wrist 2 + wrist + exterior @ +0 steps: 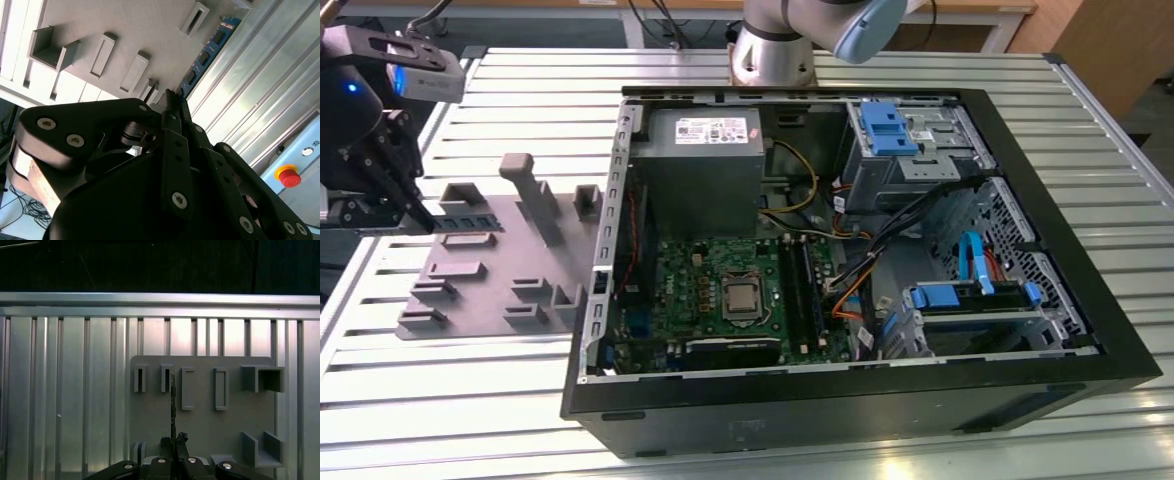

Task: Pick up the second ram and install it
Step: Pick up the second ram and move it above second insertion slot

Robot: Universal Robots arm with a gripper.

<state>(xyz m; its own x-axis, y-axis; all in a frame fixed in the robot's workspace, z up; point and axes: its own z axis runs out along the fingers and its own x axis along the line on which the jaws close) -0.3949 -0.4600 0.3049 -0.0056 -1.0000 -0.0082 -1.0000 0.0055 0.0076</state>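
The pincer (170, 97) is shut tight on one end of the ram stick (207, 55). In the first wrist view the ram stick (173, 400) looks like a thin line poking out from the tips of the pincer (173, 440), over the grey tray (205, 425). I cannot tell if the stick touches the tray.

In the exterior view the tray (480, 285) lies on the metal bench (520, 100), at 9 o'clock from the computer case (854, 410). The pincer (420, 212) is at the tray's 9 o'clock side. The ram stick (470, 222) points away from it toward 3 o'clock.

I think the ram stick is very light and stiff, but thin and easy to hurt. It could snap if it gets bent. Its flat sides look smooth, so it may slip or swing when held by just one end. The best hold, I think, is a soft, even squeeze on the flat sides, not hard on the little black chips.

Now the count:
- One arm (774, 45), with one pincer and one ram stick in it.
- One tray and one computer case.
- One green board (707, 265) inside the case, with one silver square chip (740, 297).
- In the first wrist view, four thin slot holders in a row on the tray, and two bigger box holders.
- One red button (287, 176).
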